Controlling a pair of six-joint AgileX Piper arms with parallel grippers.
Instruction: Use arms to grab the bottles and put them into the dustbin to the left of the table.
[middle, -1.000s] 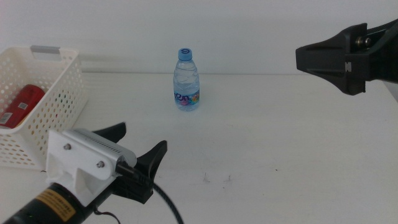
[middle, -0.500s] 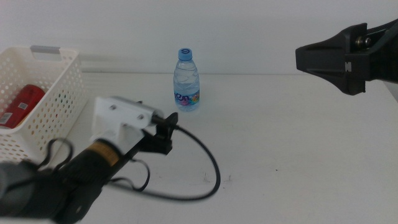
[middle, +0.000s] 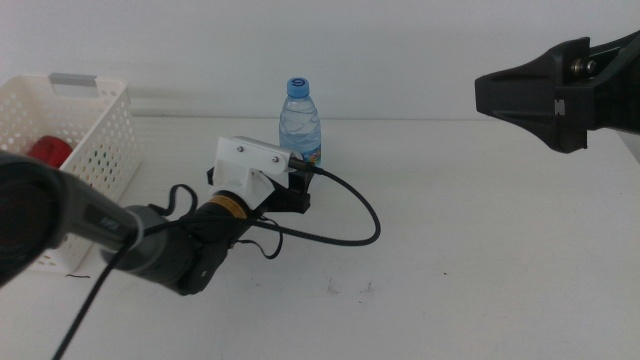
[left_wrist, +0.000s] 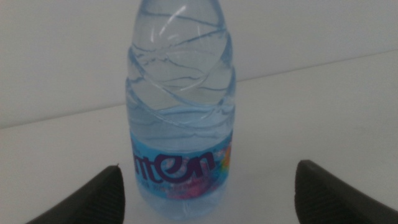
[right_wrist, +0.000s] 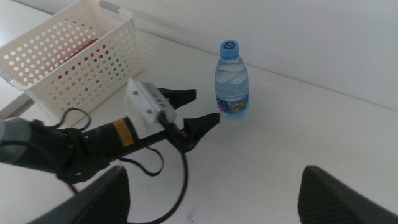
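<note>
A clear water bottle (middle: 300, 122) with a blue cap stands upright at the back middle of the table (middle: 480, 250). My left gripper (middle: 302, 188) is right in front of it, open. In the left wrist view the bottle (left_wrist: 180, 124) fills the gap between the two spread jaws of that gripper (left_wrist: 209, 168), which do not touch it. My right gripper (middle: 500, 95) hangs high over the table's right side, open (right_wrist: 214, 171) and holding nothing. The white perforated dustbin (middle: 100, 140) stands at the left with a red can (middle: 45, 152) inside.
A black cable (middle: 350, 205) loops from the left wrist across the table to the right of that arm. The right wrist view shows the bottle (right_wrist: 232, 81), the dustbin (right_wrist: 93, 62) and the left gripper (right_wrist: 193, 115) from above. Small dark marks (middle: 348, 288) dot the table's front.
My left arm has swung from the near left edge forward and right, up to the water bottle. The right arm and the bottle have not moved.
</note>
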